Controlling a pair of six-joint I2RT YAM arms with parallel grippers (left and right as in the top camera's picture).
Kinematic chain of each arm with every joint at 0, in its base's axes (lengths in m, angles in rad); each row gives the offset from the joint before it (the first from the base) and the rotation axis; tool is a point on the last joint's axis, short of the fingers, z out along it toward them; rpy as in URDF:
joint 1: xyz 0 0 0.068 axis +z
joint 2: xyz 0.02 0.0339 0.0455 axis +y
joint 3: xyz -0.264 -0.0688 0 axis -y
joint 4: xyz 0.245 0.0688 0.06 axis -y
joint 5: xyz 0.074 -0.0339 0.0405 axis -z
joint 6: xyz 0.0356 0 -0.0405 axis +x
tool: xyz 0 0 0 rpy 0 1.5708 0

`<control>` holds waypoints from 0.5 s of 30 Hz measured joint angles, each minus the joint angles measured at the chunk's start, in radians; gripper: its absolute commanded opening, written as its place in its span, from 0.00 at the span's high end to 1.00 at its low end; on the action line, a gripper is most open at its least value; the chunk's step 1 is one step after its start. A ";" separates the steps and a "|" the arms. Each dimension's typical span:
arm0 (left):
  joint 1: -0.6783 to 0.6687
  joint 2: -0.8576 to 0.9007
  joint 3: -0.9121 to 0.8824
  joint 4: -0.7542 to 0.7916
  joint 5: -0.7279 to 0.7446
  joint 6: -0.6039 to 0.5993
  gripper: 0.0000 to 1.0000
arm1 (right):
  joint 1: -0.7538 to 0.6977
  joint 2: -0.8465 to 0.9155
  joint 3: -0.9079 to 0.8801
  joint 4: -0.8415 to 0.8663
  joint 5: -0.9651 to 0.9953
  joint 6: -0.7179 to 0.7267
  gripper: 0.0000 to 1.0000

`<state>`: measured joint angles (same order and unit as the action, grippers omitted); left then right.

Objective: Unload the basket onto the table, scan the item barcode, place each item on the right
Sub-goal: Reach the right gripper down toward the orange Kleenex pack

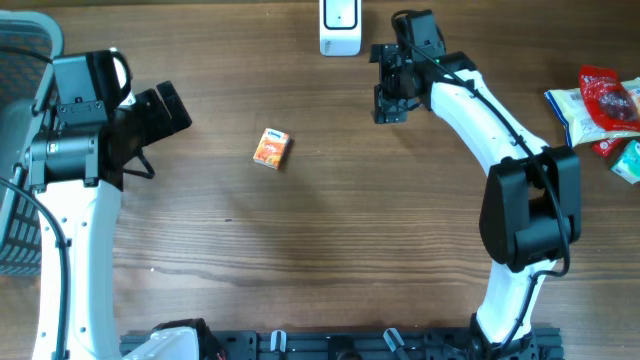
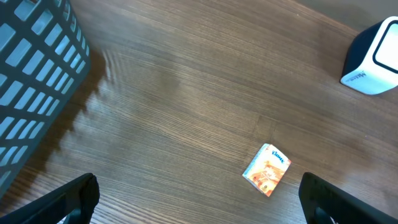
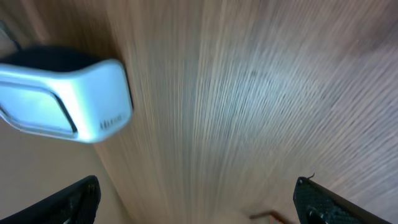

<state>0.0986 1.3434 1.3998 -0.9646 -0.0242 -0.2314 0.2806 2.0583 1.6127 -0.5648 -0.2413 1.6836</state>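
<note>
**Both jaws spread wide, tissue packet lying free**

The left jaws and right jaws stand fully spread and hold nothing. The packet lies flat mid-bench between the arms, its long axis slightly tilted and its blue end toward the far edge, where the scanner stands.

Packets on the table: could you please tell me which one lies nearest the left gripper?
The small orange packet, alone mid-table; the red packets and teal packet lie at the right edge.
</note>
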 measured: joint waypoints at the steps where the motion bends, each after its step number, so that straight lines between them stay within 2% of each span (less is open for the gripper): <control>1: 0.000 0.000 0.000 0.000 0.000 0.000 0.00 | 0.002 0.000 0.000 0.003 -0.016 -0.063 0.00; 5: 0.000 0.000 0.000 0.000 0.000 0.000 0.00 | 0.025 0.000 0.000 0.006 -0.061 -0.383 0.00; 8: 0.000 0.000 0.000 0.000 0.000 0.000 0.00 | 0.098 0.000 0.000 0.004 -0.084 -0.705 0.01; 12: 0.000 0.000 0.000 0.000 0.000 0.000 0.00 | 0.212 0.000 0.000 -0.006 -0.068 -0.937 0.00; 15: 0.000 0.000 0.000 0.000 0.000 0.000 0.00 | 0.280 0.000 0.000 -0.011 -0.045 -1.012 0.00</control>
<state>0.0986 1.3434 1.3998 -0.9649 -0.0242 -0.2314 0.5602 2.0583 1.6127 -0.5755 -0.2863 0.6716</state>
